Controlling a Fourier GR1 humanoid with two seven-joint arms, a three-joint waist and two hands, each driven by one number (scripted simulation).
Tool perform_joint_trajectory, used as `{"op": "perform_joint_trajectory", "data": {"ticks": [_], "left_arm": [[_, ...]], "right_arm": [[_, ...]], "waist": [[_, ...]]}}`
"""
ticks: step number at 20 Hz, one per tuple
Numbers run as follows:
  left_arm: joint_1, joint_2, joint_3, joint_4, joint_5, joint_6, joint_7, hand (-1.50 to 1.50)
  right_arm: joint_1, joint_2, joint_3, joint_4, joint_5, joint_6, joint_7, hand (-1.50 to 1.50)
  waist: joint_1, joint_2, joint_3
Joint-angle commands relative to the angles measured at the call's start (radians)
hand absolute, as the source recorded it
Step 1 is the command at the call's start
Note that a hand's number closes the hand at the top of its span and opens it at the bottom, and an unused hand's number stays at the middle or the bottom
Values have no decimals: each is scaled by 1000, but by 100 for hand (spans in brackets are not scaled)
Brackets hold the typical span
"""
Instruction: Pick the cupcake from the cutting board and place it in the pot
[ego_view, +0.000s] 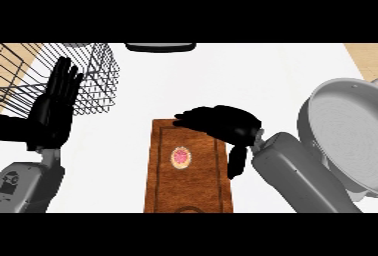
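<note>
**Operator:** Where is the cupcake (181, 157)?

**Desk:** You see it on the board (166, 190), near the board's middle, untouched. Your right hand (221, 122) hovers over the board's far end, beyond the cupcake. Its fingers are loosely bent and hold nothing, and the thumb hangs by the board's right edge.

**Operator:** And the pot (343, 130)?

**Desk:** Right of the board, past your right forearm. Your left hand (55, 105) rests open, fingers up, left of the board, before a wire basket (96, 75).
</note>
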Motion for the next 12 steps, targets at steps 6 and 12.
{"op": "perform_joint_trajectory", "data": {"ticks": [6,12], "left_arm": [[50,-32,49,-21,-39,-51,-14,0],[21,-71,54,16,-91,-64,4,0]], "right_arm": [[108,62,18,3,148,-45,-105,-150],[78,156,-22,105,246,-90,-134,-150]], "waist": [[-1,0,0],[-1,1,0]]}}
